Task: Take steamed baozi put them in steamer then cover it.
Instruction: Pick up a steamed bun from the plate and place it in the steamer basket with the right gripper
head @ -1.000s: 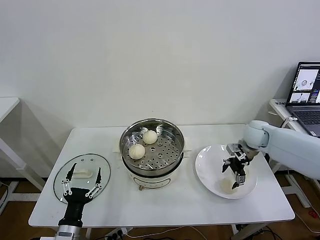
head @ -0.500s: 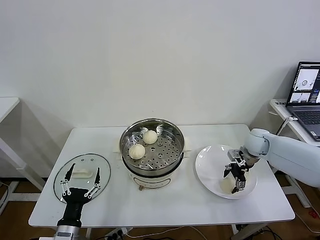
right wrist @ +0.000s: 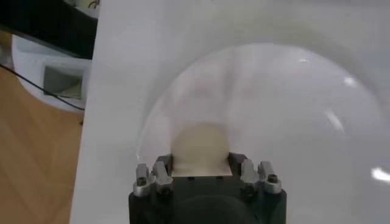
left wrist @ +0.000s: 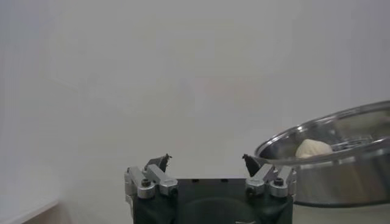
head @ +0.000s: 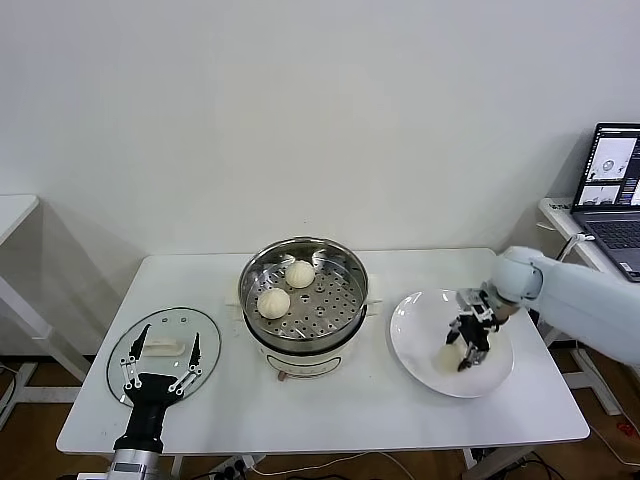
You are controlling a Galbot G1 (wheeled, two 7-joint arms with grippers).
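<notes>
Two cream-white baozi (head: 299,274) (head: 273,302) lie on the perforated tray of the shiny steamer (head: 345,275) at the table's centre. A third baozi (head: 450,358) sits on the white plate (head: 415,330) to the right, and my right gripper (head: 466,347) is shut on it. The right wrist view shows this baozi (right wrist: 201,149) pressed between the fingers of the right gripper (right wrist: 201,161). The glass cover (head: 205,335) lies flat at the table's left. My left gripper (head: 160,362) hovers open over its white handle. The left wrist view shows the open left gripper (left wrist: 207,161) and the steamer (left wrist: 347,176) beyond.
The white table (head: 390,405) has bare surface in front of the steamer. A laptop (head: 612,190) stands on a separate desk at the far right. Another white table edge (head: 12,215) shows at the far left.
My right gripper has gone from open to shut on the baozi on the plate, shifting slightly. The left arm has not moved.
</notes>
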